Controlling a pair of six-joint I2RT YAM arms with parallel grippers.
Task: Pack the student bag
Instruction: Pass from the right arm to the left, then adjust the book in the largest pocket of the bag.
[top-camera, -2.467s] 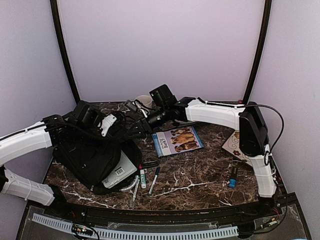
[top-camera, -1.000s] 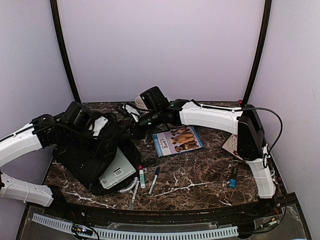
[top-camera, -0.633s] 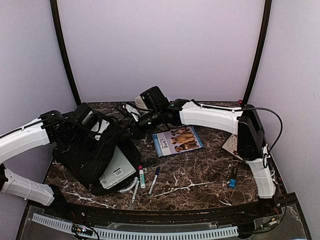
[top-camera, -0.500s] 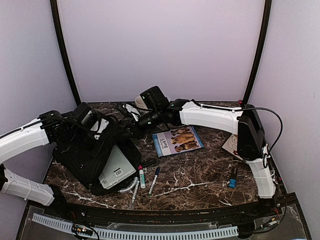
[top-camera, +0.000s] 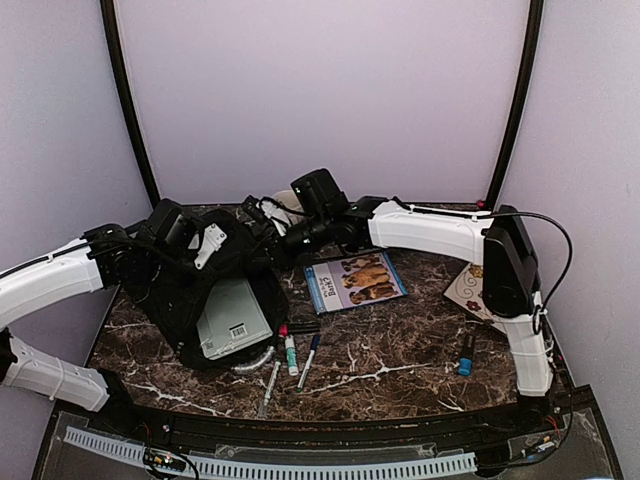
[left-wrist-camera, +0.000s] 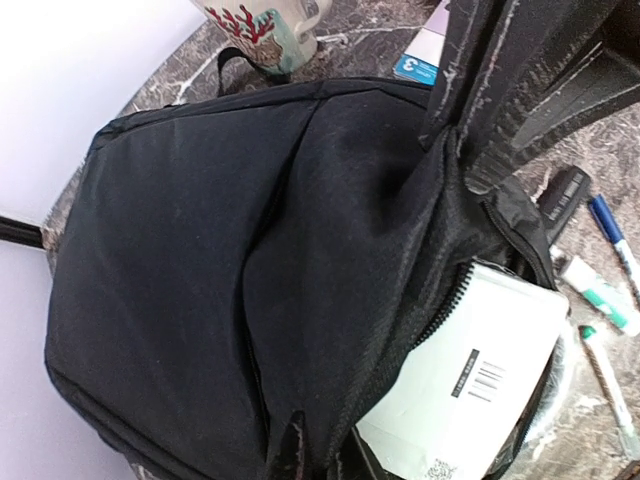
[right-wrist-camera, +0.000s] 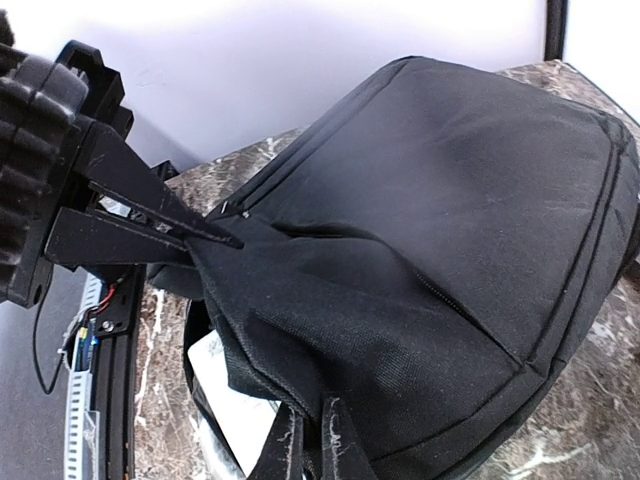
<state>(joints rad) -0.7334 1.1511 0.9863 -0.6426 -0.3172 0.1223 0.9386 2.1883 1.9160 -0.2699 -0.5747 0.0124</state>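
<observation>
L hand (left-wrist-camera: 300, 450) pinched shut on a thin fold of the student bag (top-camera: 170, 300), top-panel cloth only, nothing else btwn the fingers. R hand (right-wrist-camera: 305, 440) likewise clamped on bag cloth, at the rim of the mouth. The two grips sit close together, fabric bunched and taut btwn them

Bag lies on the left part of the worktop (top-camera: 400, 370), mouth open toward near-right. White notebook (top-camera: 232, 320) is partly in, partly poking out

Risks as I judge them:
- both pinches shallow, cloth only; a hard pull apart and one fold could slip free, mouth sags shut
- lift or tilt toward the mouth and the notebook prob slides back out, it doesn't look seated
- hands near each other, R arm reaching across; a careless swing could knock fingers together
- mug (left-wrist-camera: 265, 30) just behind the bag on the far side; dragging the bag back could tip it
- markers (top-camera: 290, 352) just beside the mouth, touching or not I can't tell; a drag toward me may sweep them to the near edge

Room: left edge of worktop close to the bag, little slack there. Far wall close behind the mug. Open marble centre-right, btwn the dog-cover book (top-camera: 355, 282) and the near edge, so right/centre looks the safest way to move
</observation>
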